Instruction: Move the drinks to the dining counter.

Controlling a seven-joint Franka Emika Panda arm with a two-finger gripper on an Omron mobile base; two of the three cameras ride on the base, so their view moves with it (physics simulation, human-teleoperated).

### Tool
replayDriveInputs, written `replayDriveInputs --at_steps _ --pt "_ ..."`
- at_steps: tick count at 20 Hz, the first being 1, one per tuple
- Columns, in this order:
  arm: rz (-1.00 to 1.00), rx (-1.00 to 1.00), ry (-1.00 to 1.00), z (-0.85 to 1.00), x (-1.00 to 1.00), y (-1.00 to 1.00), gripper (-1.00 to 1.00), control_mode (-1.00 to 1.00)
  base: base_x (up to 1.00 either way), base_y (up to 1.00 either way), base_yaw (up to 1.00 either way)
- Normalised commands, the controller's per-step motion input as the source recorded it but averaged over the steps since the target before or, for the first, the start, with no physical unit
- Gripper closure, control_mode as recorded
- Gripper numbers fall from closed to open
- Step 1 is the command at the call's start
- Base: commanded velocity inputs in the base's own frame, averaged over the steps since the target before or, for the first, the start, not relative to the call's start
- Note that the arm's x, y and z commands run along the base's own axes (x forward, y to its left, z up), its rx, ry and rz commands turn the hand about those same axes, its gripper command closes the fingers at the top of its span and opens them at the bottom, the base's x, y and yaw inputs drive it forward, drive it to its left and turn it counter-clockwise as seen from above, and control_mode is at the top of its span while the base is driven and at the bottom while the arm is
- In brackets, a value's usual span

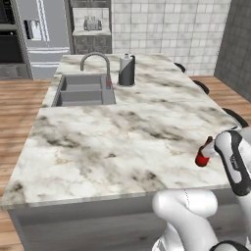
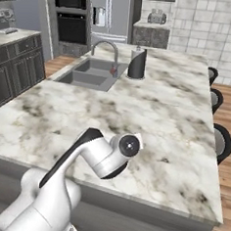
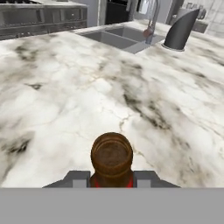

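The sink (image 1: 83,90) sat sunk into the far left of the marble worktop (image 1: 117,142), and that made the handy landmark. Just right of the sink stood the curved faucet (image 1: 98,61), then a dark grey canister (image 1: 126,71), parked out of the way. Well right of the sink and nearer the robot, the beer bottle (image 1: 202,156) hung upright over the worktop, neck up so it could land on its base. The claw (image 3: 112,179) was narrowed snugly round the bottle's shoulder, likely carrying it in for set-down.
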Motion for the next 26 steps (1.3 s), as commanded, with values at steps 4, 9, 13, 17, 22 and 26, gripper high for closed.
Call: replayDriveInputs --at_steps 4,9,13,17,22,26 --pt "0.00 0.00 -0.06 -0.39 0.37 -0.15 1.00 -1.00 0.00 0.00 0.00" --pt "0.00 0.00 -0.04 -0.36 0.32 -0.01 1.00 -1.00 0.00 0.00 0.00" --pt "0.00 0.00 -0.02 -0.36 0.35 0.00 1.00 -1.00 0.00 0.00 0.00" --pt "0.00 0.00 -0.01 -0.39 0.35 0.00 1.00 -1.00 0.00 0.00 0.00" --pt "0.00 0.00 -0.02 -0.42 0.29 -0.01 1.00 -1.00 0.00 0.00 0.00" --pt "0.00 0.00 -0.01 -0.29 0.13 0.00 -1.00 -1.00 0.00 0.00 0.00"
